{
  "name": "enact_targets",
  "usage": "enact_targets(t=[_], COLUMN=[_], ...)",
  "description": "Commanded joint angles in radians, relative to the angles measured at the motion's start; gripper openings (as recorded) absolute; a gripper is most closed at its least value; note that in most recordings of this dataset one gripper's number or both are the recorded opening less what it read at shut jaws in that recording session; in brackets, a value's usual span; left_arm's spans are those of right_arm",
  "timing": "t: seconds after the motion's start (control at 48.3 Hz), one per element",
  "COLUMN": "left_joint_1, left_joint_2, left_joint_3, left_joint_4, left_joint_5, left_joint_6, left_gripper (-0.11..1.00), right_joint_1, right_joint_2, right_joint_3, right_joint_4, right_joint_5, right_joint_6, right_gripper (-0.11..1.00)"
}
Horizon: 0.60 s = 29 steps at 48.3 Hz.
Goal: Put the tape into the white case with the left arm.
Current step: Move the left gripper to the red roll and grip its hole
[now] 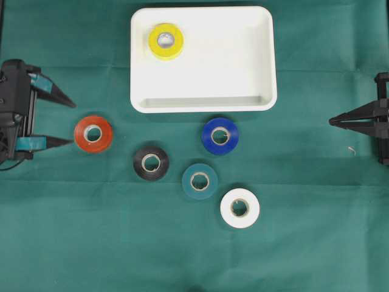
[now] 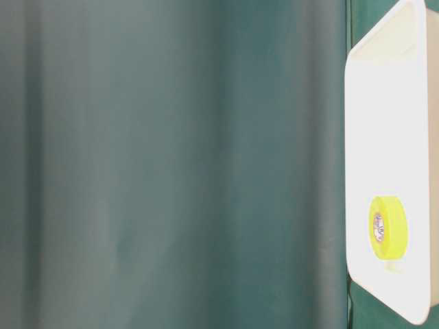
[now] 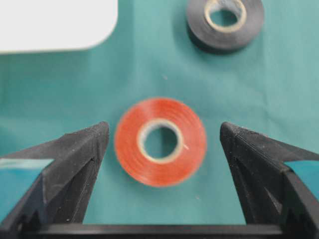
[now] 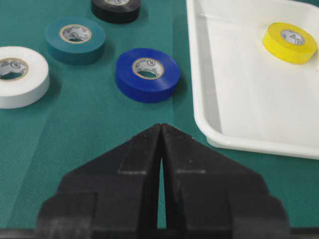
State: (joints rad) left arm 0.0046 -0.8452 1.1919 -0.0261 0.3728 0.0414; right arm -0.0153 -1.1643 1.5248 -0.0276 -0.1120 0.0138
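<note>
One yellow roll [image 1: 166,41] lies in your white case [image 1: 243,61].
Your left gripper [image 1: 65,122] is spread wide, empty, the red tape [image 1: 93,133] just ahead between its fingertips on the cloth [image 1: 91,231]; your right gripper [image 1: 332,121] is closed.

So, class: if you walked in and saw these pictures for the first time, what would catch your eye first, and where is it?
Most likely the yellow tape roll lying alone in the far left corner of the white case. Next, the five loose rolls scattered on the green cloth in front of the case, from the red roll on the left to the white roll on the right. The left gripper stands open right beside the red roll.
</note>
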Motion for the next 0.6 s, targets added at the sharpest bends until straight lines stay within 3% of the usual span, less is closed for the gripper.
enact_targets(t=[0.0, 0.352, 0.58], left_joint_1=[-0.017, -0.015, 0.035], left_joint_2=[-0.002, 0.103, 0.232], left_joint_3=[-0.009, -0.02, -0.046], left_joint_4=[-0.003, 0.003, 0.008], left_joint_5=[0.015, 0.014, -0.048], left_joint_6=[-0.018, -0.032, 0.008], left_gripper=[0.91, 0.91, 0.91], right_joint_1=[-0.002, -0.002, -0.002], right_joint_2=[0.006, 0.006, 0.006], right_joint_3=[-0.011, -0.011, -0.012], right_joint_4=[-0.002, -0.002, -0.002], right_joint_5=[-0.006, -0.006, -0.006], right_joint_6=[0.002, 0.002, 0.002], right_gripper=[-0.09, -0.09, -0.09])
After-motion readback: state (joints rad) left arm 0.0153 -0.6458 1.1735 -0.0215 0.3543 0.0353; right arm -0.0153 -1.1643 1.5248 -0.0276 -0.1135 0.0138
